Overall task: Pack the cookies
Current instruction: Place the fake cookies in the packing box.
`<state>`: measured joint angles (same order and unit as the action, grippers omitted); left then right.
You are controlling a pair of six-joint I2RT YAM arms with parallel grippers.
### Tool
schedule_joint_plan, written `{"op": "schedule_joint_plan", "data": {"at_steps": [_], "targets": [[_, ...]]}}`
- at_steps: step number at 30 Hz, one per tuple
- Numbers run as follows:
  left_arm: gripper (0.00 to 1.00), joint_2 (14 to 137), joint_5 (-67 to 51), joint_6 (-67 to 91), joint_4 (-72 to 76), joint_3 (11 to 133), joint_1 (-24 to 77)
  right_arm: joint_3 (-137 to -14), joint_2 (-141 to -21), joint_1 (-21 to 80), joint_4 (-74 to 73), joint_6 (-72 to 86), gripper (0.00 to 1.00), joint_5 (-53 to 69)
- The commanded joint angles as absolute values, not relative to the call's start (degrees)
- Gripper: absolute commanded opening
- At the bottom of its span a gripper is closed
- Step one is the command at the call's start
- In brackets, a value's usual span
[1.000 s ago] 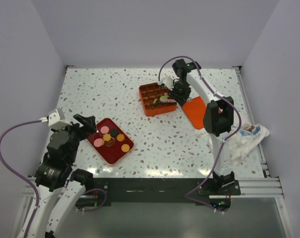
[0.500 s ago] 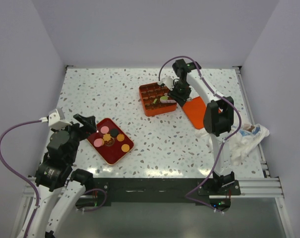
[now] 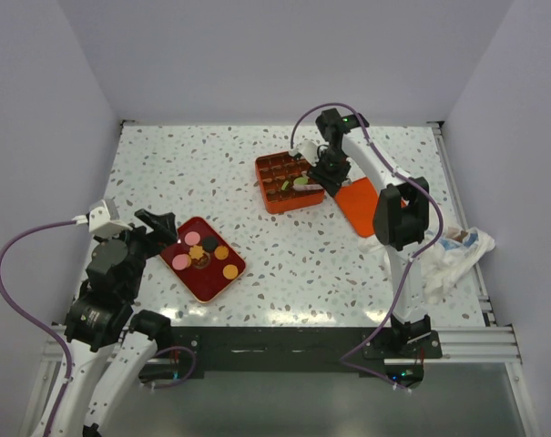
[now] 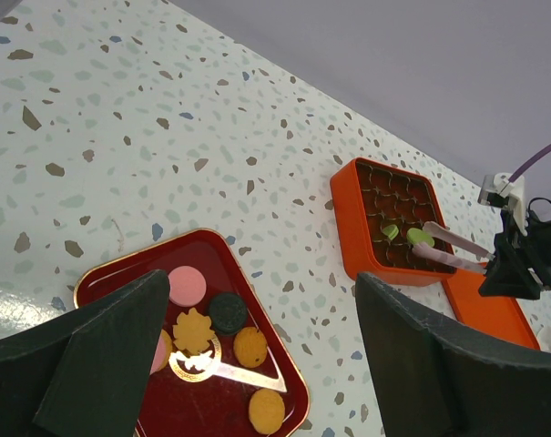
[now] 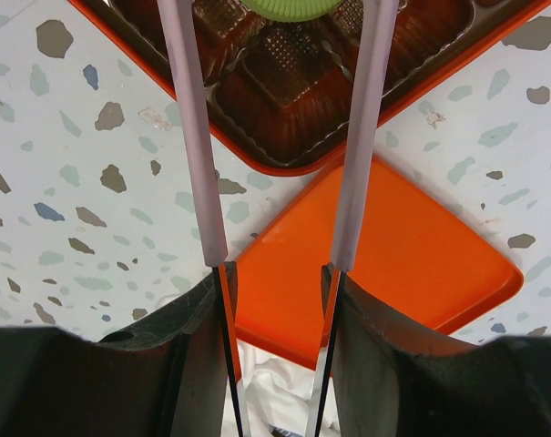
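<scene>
— Tongs [image 5: 196, 137] sit in the R gripper [image 5: 275, 278]. Its fingers are clamped on the handle end, the arms are spread partway, and a green cookie [image 5: 293, 7] lies btw them over the orange box [image 4: 398, 276].

— Gripped or let go?

— Looks let go, imo. R wrist cam shows a sliver of gap each side of it, but the tips run off the top of the frame, so can't swear to it.

— Which step, then?

— Drop-off into a cell toward the lid side of the box. The lid [image 5: 393, 264] lies flat just beside the box. Next move, I'd guess: lift the tongs straight up w/o dragging the cookie, then cross to the red tray [image 4: 211, 401], well apart from the box on the L arm's side.

— Rest of the cookies [image 4: 209, 312]?

— Several on that tray. A second green cookie [image 4: 391, 232] is in the box, next cell over. L gripper [image 4: 261, 276] hangs wide open by the tray, on the side away from the box, holding nothing.

— Best cam?

— L wrist cam gets box, both greens and tray together. R wrist cam misses the tray. Top cam shows both arms, but the cookie's too small there.
</scene>
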<state>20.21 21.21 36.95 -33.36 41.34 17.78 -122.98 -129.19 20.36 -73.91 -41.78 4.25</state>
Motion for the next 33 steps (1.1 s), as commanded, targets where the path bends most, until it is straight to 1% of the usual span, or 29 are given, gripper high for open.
{"op": "schedule_joint_plan", "data": {"at_steps": [1,12,21,23,30,33], "targets": [[0.88,20.0,21.1,37.6,-30.8,41.1,18.0,-125.7,-127.7,20.7,-74.5,-40.8,0.45,5.7],[0.88,19.8,21.2,37.7,-31.0,41.2,18.0,-127.8,-127.5,20.6,-74.3,-39.9,0.44,6.2],[0.88,19.7,21.2,37.7,-31.2,41.3,18.0,-128.1,-127.3,20.6,-74.4,-39.5,0.41,6.5],[0.88,19.6,21.2,37.8,-31.2,41.3,17.9,-128.2,-127.3,20.6,-74.2,-39.5,0.39,6.4],[0.88,20.0,20.8,37.7,-31.0,41.4,18.0,-129.0,-128.7,20.6,-74.0,-39.2,0.27,5.9],[0.88,19.9,20.9,37.7,-31.1,41.5,18.0,-128.9,-129.0,20.6,-74.1,-39.5,0.25,5.6]]}}
